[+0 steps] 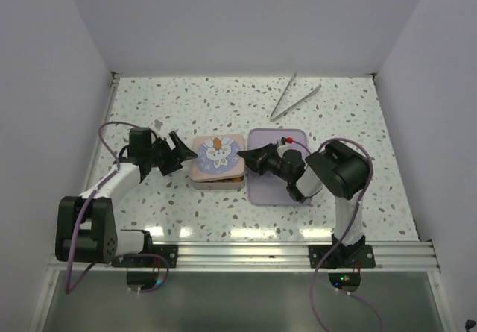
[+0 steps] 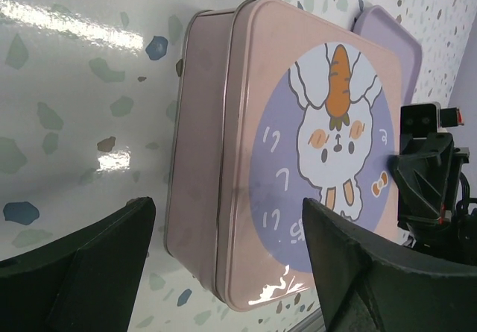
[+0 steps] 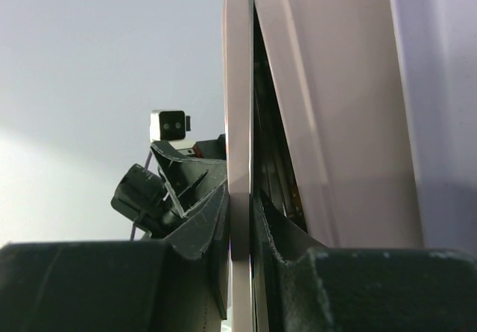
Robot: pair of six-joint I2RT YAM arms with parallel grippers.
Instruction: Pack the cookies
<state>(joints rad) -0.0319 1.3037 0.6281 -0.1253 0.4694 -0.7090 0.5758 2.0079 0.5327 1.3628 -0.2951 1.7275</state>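
Observation:
A pink square tin [image 1: 216,182] stands mid-table with its bunny-print lid [image 1: 216,153] lying on top, slightly raised on the right side. My right gripper [image 1: 250,159] is shut on the lid's right edge [image 3: 238,86], one finger above it and one finger under it, inside the gap over the tin wall [image 3: 335,123]. The cookies are almost hidden under the lid; only an orange sliver [image 1: 234,176] shows at the tin's near right corner. My left gripper [image 1: 177,155] is open just left of the tin, jaws wide on either side of its near left corner [image 2: 197,272], touching nothing.
A flat purple tray [image 1: 279,186] lies right of the tin, under the right gripper. Metal tongs [image 1: 294,97] lie at the back of the speckled table. White walls close in the left, back and right sides.

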